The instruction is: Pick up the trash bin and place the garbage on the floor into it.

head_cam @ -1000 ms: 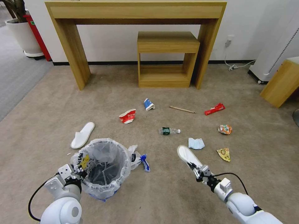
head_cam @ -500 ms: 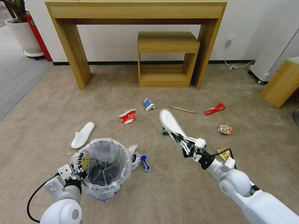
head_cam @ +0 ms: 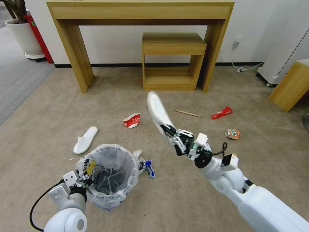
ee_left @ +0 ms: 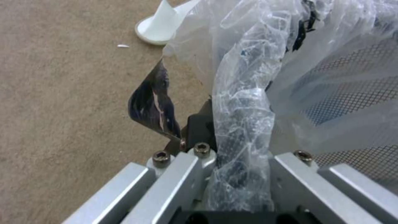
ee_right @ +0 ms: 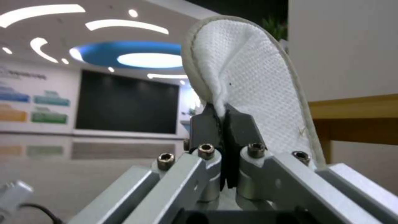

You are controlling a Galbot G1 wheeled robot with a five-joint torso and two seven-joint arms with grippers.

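The trash bin, a small round black mesh bin lined with a crinkly translucent bag, stands low on the robot's left over the beige carpeted floor, and the left tool is clenched on its near rim; in the left wrist view the bagged rim runs straight between the closed jaws. A crumpled plastic bag with blue print lies on the carpet just beside the bin's right side. The right tool is raised in mid-air, up and to the right of the bin, clamped on one edge of a white slipper that tilts up and away from it; the right wrist view shows the two dark fingers pinched together on the slipper's fabric. A second white slipper lies flat on the floor just beyond the bin on the left. Farther out are a crushed red paper cup, a wooden stick, a red wrapper and a crushed can, all well apart from the bin. Against the wall stands a tall wooden worktop with a small wooden shelf unit under it.
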